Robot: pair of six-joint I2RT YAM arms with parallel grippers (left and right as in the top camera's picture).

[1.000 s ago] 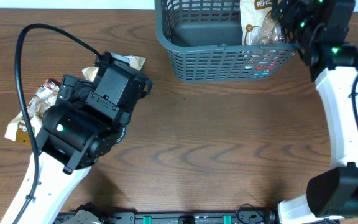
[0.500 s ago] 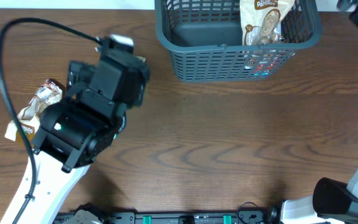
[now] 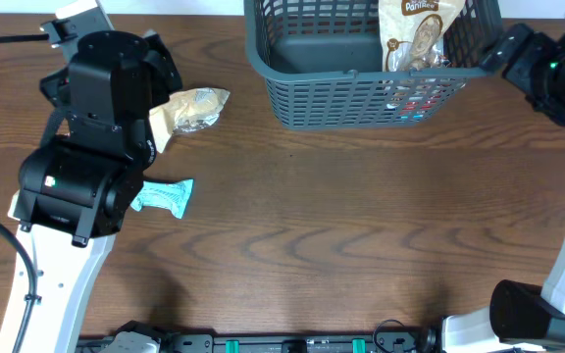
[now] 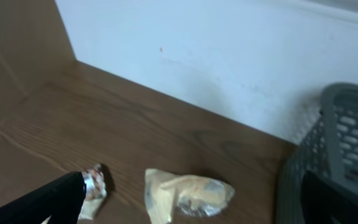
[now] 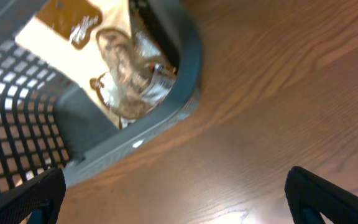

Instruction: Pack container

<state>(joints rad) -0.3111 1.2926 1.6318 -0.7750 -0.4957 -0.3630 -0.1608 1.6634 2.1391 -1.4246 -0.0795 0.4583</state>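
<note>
The container, a dark grey-teal lattice basket, stands at the table's back centre and holds a cream and brown snack packet against its right wall. In the right wrist view the same packet leans in the basket's corner. My right gripper hangs open and empty over bare wood just outside that corner. My left gripper is open at the left, high and aimed at a cream packet lying on the table. A small silvery packet lies by its left finger.
A teal packet lies on the table beside the left arm. The cream packet lies left of the basket. A white wall rises behind the table. The right arm stands beside the basket's right rim.
The left arm has swung back and to the left, uncovering the cream packet and the teal packet. The right arm has left the basket's right corner and now sits just outside it.
</note>
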